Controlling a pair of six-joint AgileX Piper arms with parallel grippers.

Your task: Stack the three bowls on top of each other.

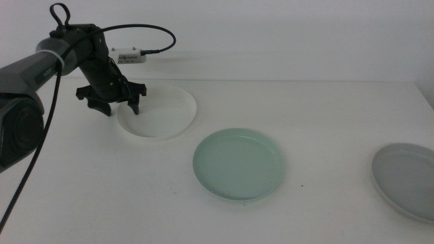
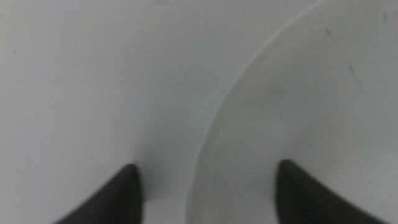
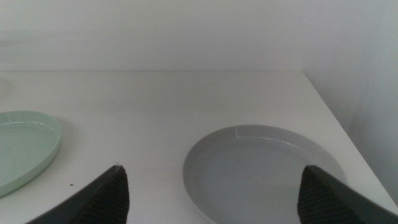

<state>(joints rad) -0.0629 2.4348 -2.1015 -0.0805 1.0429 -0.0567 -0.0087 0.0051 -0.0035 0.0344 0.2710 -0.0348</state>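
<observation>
White, shallow, plate-like round bowl with a low rim (image 1: 159, 112): lies left of centre toward the back of the pale surface (image 1: 325, 102), only a small gap from the green bowl. Pale mint green shallow round bowl (image 1: 239, 164): sits near the middle of the surface, nearer the camera than the white one, nothing in it or under it. Grey shallow round bowl (image 1: 407, 179): lies at the right edge, partly cut off in the middle view, seen for the most part in the right wrist view just ahead of that arm's jaws. Left hand (image 1: 116, 106): dark, two-jawed, lowered over the near-left rim of the white bowl; jaws spread wide, one on the outside over bare surface, the other over the bowl's inside, so the rim runs between them; nothing gripped, and whether the tips touch the dish cannot be told. Right hand (image 3: 217, 193): out of the middle view, waiting at the right side of the surface, facing the grey bowl; jaws wide apart and holding nothing. Status of the task: no bowl rests on another, so none of the stacking is done. Remaining, by judgement: close on the white rim, lift and set it on a second bowl, then bring the third onto that pair
</observation>
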